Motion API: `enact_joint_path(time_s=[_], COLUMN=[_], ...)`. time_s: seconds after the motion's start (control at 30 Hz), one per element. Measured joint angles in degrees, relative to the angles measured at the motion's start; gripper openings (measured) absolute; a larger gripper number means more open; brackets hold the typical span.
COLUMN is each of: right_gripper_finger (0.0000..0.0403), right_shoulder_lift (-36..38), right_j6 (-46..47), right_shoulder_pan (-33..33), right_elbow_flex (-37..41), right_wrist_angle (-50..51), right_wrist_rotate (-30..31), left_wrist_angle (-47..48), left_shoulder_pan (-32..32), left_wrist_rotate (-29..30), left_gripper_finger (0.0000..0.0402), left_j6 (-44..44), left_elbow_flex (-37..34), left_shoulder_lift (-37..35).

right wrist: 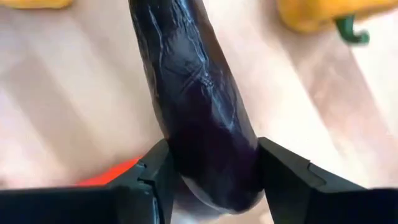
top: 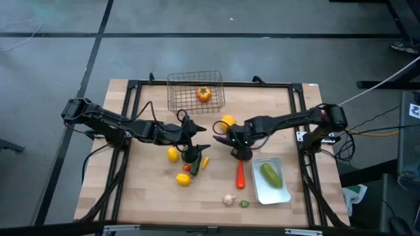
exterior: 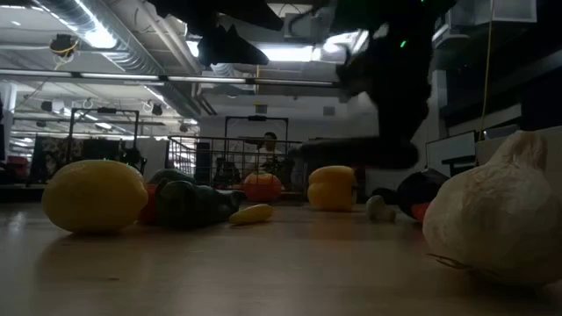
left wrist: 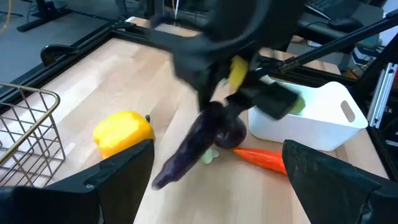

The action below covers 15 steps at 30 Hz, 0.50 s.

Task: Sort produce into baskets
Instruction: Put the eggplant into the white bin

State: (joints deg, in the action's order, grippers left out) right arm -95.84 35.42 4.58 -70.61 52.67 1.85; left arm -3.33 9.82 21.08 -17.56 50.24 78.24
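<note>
Right gripper (right wrist: 211,180): jaws clamped on glossy, wrinkled purple eggplant (right wrist: 196,99), centre of high view, above pale wooden desk (top: 151,190). Left gripper (top: 197,139): fingers spread, empty, left of centre. Wire mesh basket (top: 180,98), upper centre, holds orange tomato (top: 204,94). Smooth white tray (top: 275,195), lower right, holds green cucumber (top: 270,174). No legible writing.

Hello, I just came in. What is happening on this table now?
Two robot arms are sorting toy produce. The right claw is shut on the purple eggplant near the middle of the table, beside the yellow pepper. The left claw is open, facing that eggplant. An orange tomato already lies in the wire basket and a green cucumber in the white tray. Lemons, a carrot and garlic wait on the table.
</note>
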Motion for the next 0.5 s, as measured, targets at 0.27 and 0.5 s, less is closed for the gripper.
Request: enact_joint_path(time_s=[0.27, 0.5], right_gripper_finger=[0.018, 0.018], right_shoulder_lift=[6.0, 8.0], right_j6=[13.4, 26.1], right_shoulder_pan=[8.1, 15.9], right_elbow_flex=[0.0, 0.0], right_wrist_angle=[3.1, 5.0], right_wrist_rotate=[0.0, 0.0], left_wrist_angle=[0.0, -0.1], left_shoulder_pan=[0.0, 0.0], left_wrist_rotate=[0.0, 0.0], left_gripper_finger=[0.0351, 0.0351], left_j6=[0.0, 0.2], left_elbow_flex=[0.0, 0.0], left_shoulder_lift=[0.0, 0.0])
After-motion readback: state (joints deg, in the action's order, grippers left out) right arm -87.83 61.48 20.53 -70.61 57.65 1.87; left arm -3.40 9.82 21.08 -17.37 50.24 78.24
